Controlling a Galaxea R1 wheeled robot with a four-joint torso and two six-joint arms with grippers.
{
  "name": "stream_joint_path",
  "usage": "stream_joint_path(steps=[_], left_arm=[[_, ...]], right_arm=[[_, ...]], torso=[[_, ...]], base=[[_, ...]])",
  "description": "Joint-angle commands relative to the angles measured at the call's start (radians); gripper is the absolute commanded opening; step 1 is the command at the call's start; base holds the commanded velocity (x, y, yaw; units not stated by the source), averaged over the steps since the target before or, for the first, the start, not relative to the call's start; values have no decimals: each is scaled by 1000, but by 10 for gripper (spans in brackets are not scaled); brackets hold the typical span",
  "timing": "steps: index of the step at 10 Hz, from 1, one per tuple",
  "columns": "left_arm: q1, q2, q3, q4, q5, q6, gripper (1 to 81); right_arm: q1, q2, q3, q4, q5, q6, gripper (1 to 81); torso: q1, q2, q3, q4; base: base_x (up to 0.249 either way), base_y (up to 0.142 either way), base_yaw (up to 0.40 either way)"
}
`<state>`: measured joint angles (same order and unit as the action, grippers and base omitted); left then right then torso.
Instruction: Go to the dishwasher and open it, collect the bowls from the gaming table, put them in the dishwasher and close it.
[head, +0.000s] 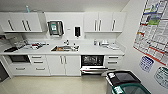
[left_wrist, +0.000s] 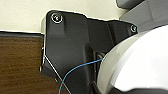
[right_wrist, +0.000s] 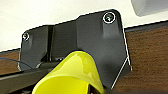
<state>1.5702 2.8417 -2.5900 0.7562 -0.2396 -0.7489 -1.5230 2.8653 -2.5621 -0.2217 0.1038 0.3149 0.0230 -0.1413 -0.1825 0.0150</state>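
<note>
Dishwasher (head: 92, 63) sits open under the white counter (head: 100, 51), right of the sink (head: 64, 48), its door folded down. Posters (head: 153, 27) on the right wall carry unreadable print. Left wrist view shows a white bowl (left_wrist: 140, 65), right wrist view a yellow bowl (right_wrist: 72, 75); whether either gripper's fingers are spread or closed cannot be told

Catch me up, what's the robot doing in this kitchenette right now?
The robot faces the counter from a little way back. The dishwasher under the counter, right of the sink, is already open, its dark racks showing. A white bowl looms large at the left wrist and a yellow bowl at the right wrist, so it seems to be bringing bowls for loading.
</note>
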Motion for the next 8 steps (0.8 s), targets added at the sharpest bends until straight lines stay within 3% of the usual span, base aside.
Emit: stream_joint_path(steps=[1, 8], left_arm=[[-52, -19, 2, 0, 14, 0, 10], [-54, -19, 2, 0, 16, 0, 10]], right_arm=[[63, -12, -3, -8, -36, -2, 10], [62, -12, -4, -8, -35, -2, 10]], torso=[[0, 0, 0, 0], [2, 1, -1, 0]], base=[[158, 0, 0], [189, 0, 0]])
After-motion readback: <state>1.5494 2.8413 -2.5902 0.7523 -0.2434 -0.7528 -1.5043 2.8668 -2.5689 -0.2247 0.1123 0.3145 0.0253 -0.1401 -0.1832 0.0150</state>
